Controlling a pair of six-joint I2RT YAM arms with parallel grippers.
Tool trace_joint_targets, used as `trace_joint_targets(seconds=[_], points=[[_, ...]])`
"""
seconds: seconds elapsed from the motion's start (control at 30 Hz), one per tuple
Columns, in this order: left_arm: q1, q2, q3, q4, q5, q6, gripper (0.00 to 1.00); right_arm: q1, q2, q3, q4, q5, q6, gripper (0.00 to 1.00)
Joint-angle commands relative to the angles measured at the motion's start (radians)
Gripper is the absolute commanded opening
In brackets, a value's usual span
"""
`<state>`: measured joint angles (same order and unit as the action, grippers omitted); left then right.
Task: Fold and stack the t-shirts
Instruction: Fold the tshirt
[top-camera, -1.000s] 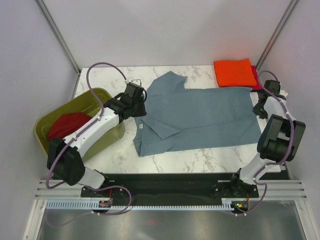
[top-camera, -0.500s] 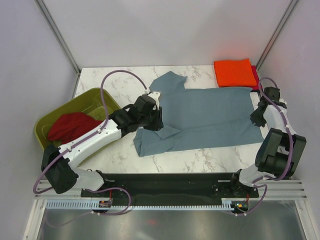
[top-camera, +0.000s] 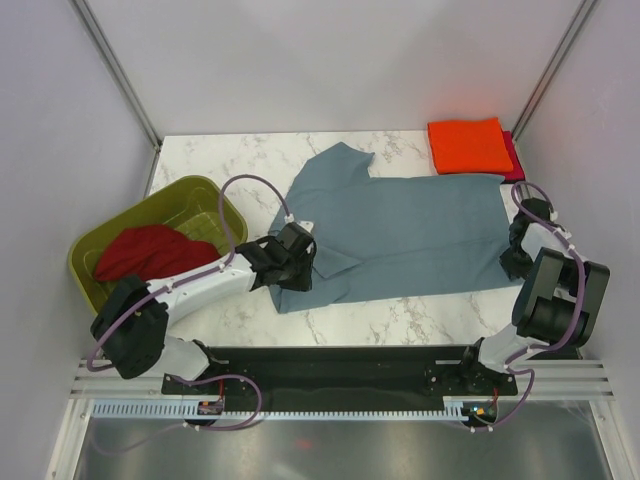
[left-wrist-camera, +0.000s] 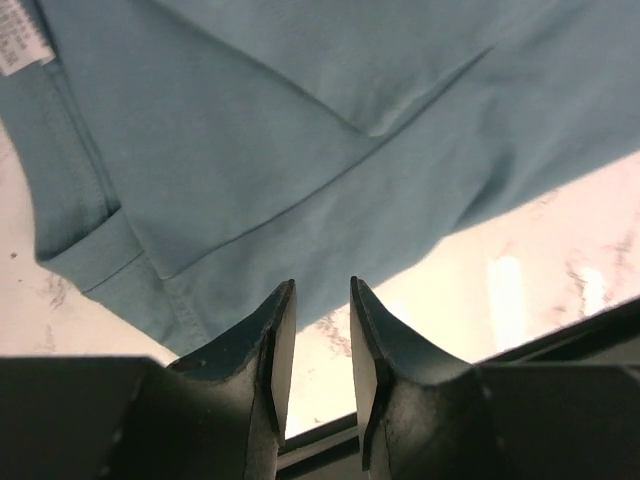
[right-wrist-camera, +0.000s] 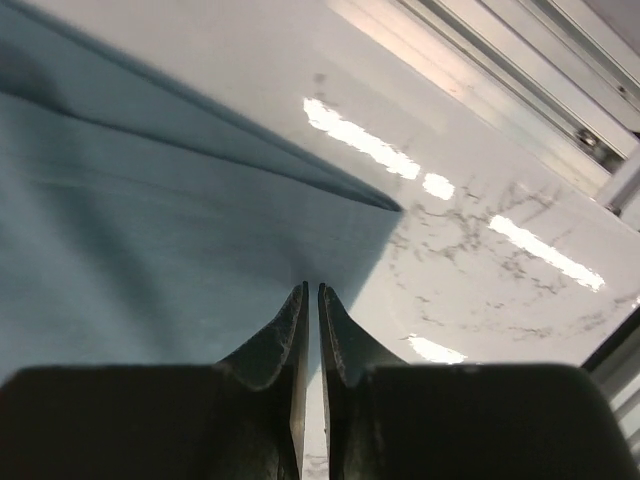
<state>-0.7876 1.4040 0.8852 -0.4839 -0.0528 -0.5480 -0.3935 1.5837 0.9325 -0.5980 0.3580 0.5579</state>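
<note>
Blue-grey t-shirt (top-camera: 420, 235) lies flat mid-counter (top-camera: 230, 160); left fingers (left-wrist-camera: 322, 288), half open and empty, shift from its 9 to 7 o'clock corner while right fingers (right-wrist-camera: 312, 290) narrow to a slit at 4 o'clock, grip unclear, so next fold looks imminent.

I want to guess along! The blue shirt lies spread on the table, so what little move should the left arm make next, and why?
Probably lower the left end effector and close it on the near edge of the blue-grey t-shirt. Its jaws stand apart with no cloth between them, and that edge lies right at their tips.
</note>
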Motion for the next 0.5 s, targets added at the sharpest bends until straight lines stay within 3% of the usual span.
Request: trace_joint_targets(seconds=[0.0, 0.27, 0.47], points=[[-0.001, 0.033, -0.034, 0.051, -0.1, -0.046, 0.35, -0.033, -0.01, -0.049, 0.036, 0.101, 0.042, 0.15], [0.001, 0.108, -0.077, 0.051, -0.177, -0.061, 0.35, -0.077, -0.079, -0.133, 0.066, 0.156, 0.068, 0.15], [0.005, 0.109, -0.066, 0.036, -0.239, -0.055, 0.36, -0.087, -0.151, -0.107, 0.018, 0.144, 0.08, 0.15]])
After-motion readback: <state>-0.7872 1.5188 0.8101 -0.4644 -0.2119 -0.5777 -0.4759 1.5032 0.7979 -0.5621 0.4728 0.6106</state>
